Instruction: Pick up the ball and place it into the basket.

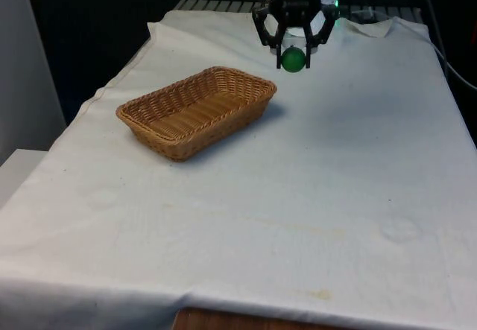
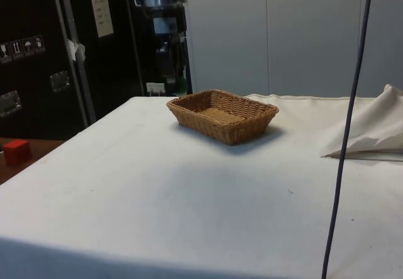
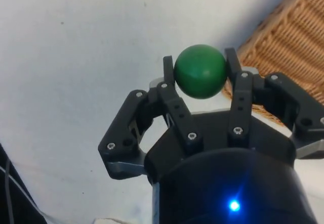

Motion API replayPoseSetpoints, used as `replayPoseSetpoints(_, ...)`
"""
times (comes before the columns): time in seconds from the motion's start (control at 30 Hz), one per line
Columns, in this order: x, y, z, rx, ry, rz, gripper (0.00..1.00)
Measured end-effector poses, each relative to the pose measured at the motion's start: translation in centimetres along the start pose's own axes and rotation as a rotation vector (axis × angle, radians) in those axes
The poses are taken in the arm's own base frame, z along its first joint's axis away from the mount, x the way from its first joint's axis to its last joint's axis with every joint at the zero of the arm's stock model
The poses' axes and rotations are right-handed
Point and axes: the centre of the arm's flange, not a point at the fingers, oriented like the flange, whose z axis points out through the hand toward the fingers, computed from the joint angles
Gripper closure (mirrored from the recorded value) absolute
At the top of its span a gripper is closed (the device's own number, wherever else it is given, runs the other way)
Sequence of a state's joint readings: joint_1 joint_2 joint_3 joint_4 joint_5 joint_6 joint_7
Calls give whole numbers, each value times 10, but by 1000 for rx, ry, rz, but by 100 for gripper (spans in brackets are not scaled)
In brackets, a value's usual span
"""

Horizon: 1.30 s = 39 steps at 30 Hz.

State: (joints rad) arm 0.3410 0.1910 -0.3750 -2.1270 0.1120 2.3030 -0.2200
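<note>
I count one green ball [image 1: 294, 59], pinched in my hand [image 1: 294, 51] at the front view's upper middle (off the desk [image 1: 335, 196]). One wicker basket [image 1: 195, 112] sits left of it, holding nothing.

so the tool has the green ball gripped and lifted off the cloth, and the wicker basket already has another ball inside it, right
Not quite. The tool does grip the green ball lifted off the cloth, but the wicker basket holds nothing: the front view shows its bare woven floor, and the side view agrees.
</note>
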Motion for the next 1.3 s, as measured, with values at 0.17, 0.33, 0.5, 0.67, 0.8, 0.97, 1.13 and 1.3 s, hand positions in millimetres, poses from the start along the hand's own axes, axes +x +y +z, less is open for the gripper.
replayPoseSetpoints(0.17,-3,22,3,-8,-1,1,100)
replayPoseSetpoints(0.33,-6,42,6,-15,-1,3,100)
replayPoseSetpoints(0.5,-10,64,11,-19,1,5,100)
replayPoseSetpoints(0.67,-14,81,16,-19,6,7,100)
replayPoseSetpoints(0.8,-16,92,21,-17,10,9,100)
replayPoseSetpoints(0.97,-19,106,31,-8,13,11,100)
replayPoseSetpoints(1.13,-23,123,43,13,16,13,100)
replayPoseSetpoints(1.3,-27,139,53,32,16,15,100)
